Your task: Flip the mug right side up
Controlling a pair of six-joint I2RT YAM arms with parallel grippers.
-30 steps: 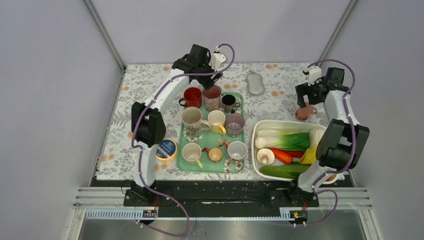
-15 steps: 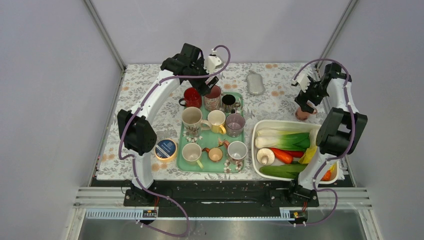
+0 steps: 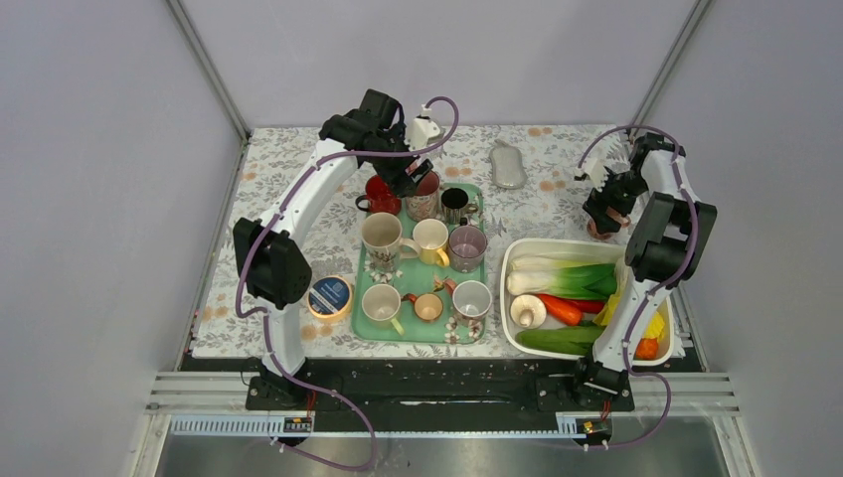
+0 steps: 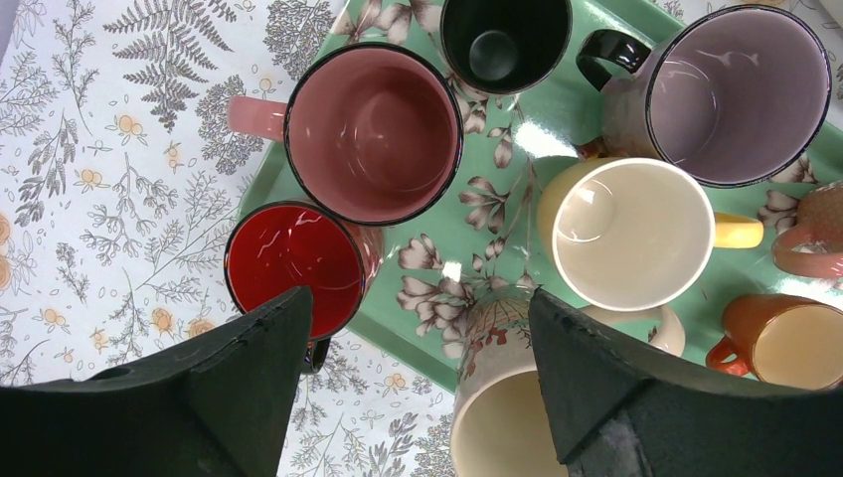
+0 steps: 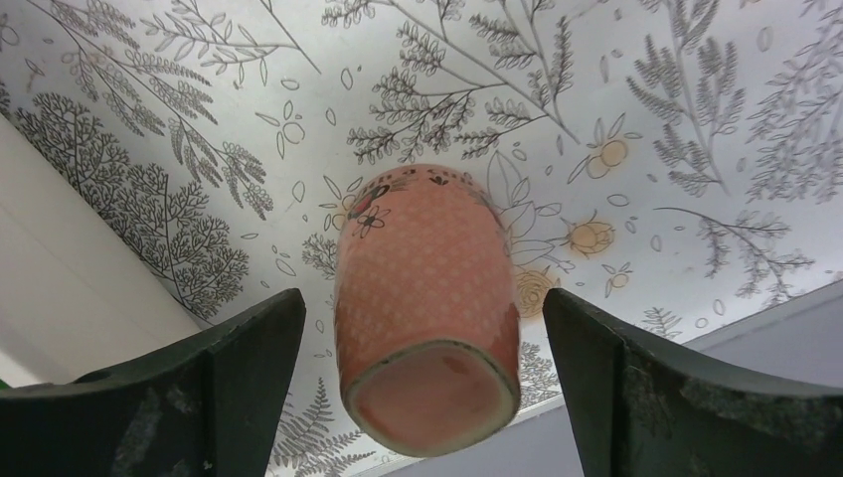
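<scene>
Right tool (image 5: 422,303) released, fingers spread wide either side of the pink dotted mug (image 5: 427,258), with gaps showing on both sides and no contact. Mug sits on the floral tabletop (image 5: 646,89), well to the right of the green tray (image 4: 497,189) and about level with the tray's far end. Its closed bottom faces the wrist camera, so it reads as mouth-down. Handle not visible from the wrist.

Left tool (image 4: 418,298) also released, nothing between the fingers. It hangs above the far end of the tray, pointing down at the mugs.

On the tray's far end, all mouth-up:
- rose mug (image 4: 373,129) and black mug (image 4: 502,40) along the far edge
- lilac mug (image 4: 741,89) and cream mug (image 4: 626,234) nearer the tray's middle
- red mug (image 4: 293,258) at the far-left corner; cannot tell whether it is on or just off the tray

White tub of vegetables (image 3: 517,263) just right of the tray.
</scene>
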